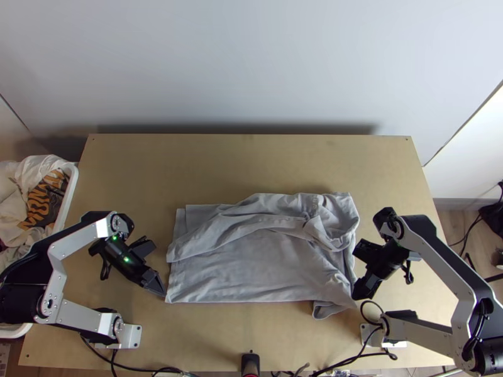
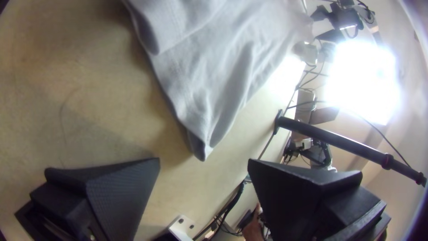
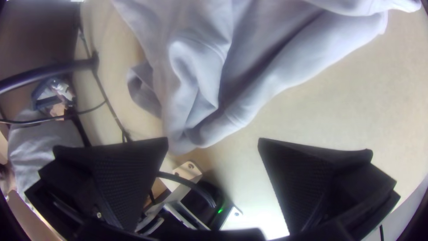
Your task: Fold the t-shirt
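A grey t-shirt (image 1: 251, 270) lies across the middle of the table, its lower part fairly flat and its far side rumpled into loose folds, bunched at the right. My left gripper (image 1: 161, 293) is beside its near left corner. In the left wrist view that gripper (image 2: 203, 159) stands open, the shirt's corner (image 2: 203, 143) just beyond the gap. My right gripper (image 1: 363, 294) is by the shirt's near right corner. In the right wrist view the gripper (image 3: 213, 139) is open, with a creased end of the shirt (image 3: 200, 111) beyond its fingers, partly between the tips' directions.
A white basket (image 1: 70, 188) filled with clothes stands at the table's left edge. Cables (image 1: 148, 369) run along the near edge, where a black stand (image 1: 250, 363) also stands. Bare tabletop (image 1: 251, 163) stretches behind the shirt.
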Motion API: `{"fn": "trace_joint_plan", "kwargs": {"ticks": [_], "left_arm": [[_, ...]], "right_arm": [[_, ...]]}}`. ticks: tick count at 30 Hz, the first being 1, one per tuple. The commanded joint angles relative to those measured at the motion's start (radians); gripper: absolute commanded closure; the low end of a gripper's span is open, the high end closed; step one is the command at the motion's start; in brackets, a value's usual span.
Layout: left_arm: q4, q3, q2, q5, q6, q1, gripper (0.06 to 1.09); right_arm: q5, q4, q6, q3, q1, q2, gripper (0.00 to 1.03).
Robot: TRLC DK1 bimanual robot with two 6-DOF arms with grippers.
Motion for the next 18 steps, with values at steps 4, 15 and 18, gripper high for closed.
{"fn": "trace_joint_plan", "kwargs": {"ticks": [4,15,18], "left_arm": [[0.112,0.004,0.05,0.05,-0.131,-0.2,0.12],[0.241,0.025,0.086,0.088,-0.285,-0.396,0.12],[0.241,0.028,0.082,0.088,-0.283,-0.39,0.13]], "right_arm": [[-0.017,0.019,0.002,-0.026,-0.002,0.019,0.09],[-0.044,0.079,0.031,-0.04,-0.012,-0.01,0.09],[-0.056,0.081,0.031,-0.053,-0.011,-0.017,0.16]]}}
